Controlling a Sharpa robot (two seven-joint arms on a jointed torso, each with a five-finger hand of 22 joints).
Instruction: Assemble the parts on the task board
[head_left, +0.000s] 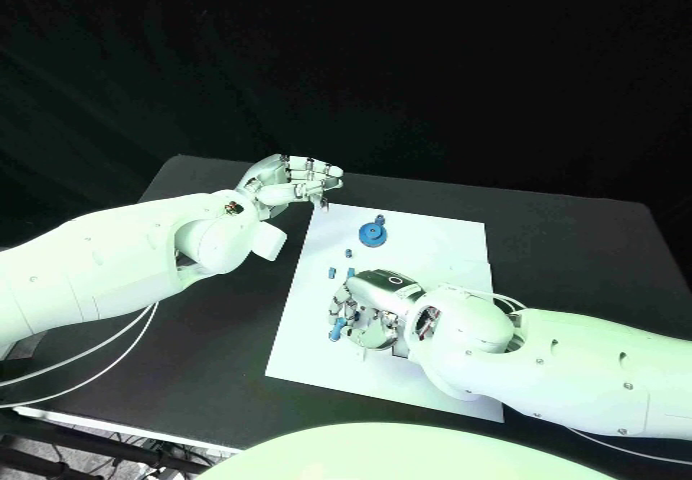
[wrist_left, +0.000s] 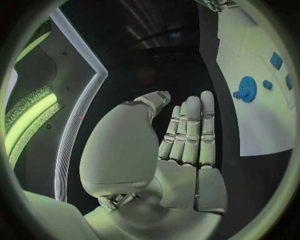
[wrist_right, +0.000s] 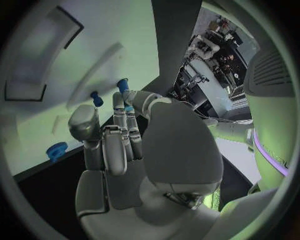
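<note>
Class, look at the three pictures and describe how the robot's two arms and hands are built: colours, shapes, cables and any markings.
Both arms are smooth, rounded white shells dotted with small dark screw holes. White cables trail beneath the left arm toward the table edge; thin white wires loop beside the right arm's wrist. The left hand and right hand are silver, with segmented metallic fingers and a broad pale palm cover.

A black table (head_left: 216, 330) carried the things. The white task board (head_left: 433, 235) lay flat on it, roughly in the middle, turned slightly askew to the table's edges. Dark tabletop showed all round the board, widest toward the left edge and the far right corner.
</note>
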